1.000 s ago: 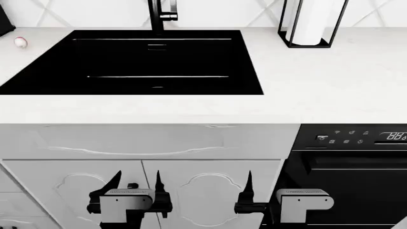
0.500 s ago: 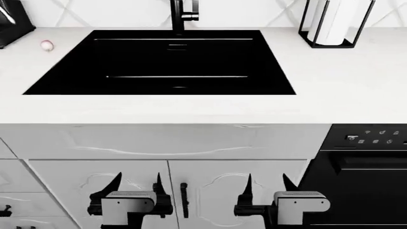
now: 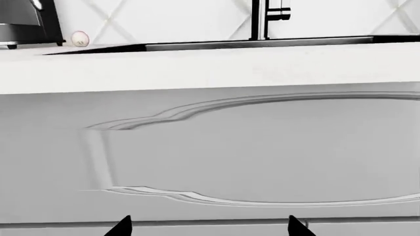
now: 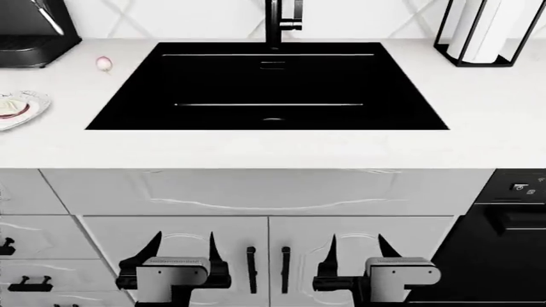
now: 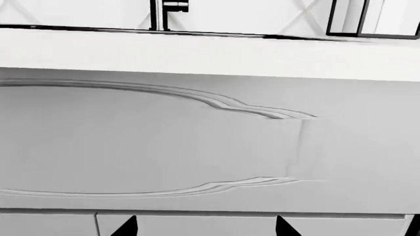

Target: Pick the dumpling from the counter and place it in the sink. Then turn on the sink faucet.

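Observation:
The black sink [image 4: 266, 86] is set in the white counter [image 4: 256, 148], with the black faucet [image 4: 277, 22] behind it. At the far left a small glass plate [image 4: 34, 102] holds a cream thing with a pinkish part, which looks like the dumpling [image 4: 10, 106]. A smooth round pink-and-white thing [image 4: 103, 62] lies left of the sink. My left gripper [image 4: 181, 246] and right gripper [image 4: 357, 246] are both open and empty, low in front of the cabinet doors. The wrist views show the left gripper [image 3: 210, 228] and right gripper [image 5: 205, 230] facing the drawer front.
A dark coffee machine [image 4: 34, 32] stands at the back left, a black wire paper-towel stand [image 4: 482, 32] at the back right. A black oven [image 4: 503, 236] is below the counter on the right. White cabinet doors with black handles [image 4: 268, 261] are between the grippers.
The whole scene has slid to the right in the head view. The plate and coffee machine have come into view at the left, and the oven has moved toward the right edge. Both grippers stay open.

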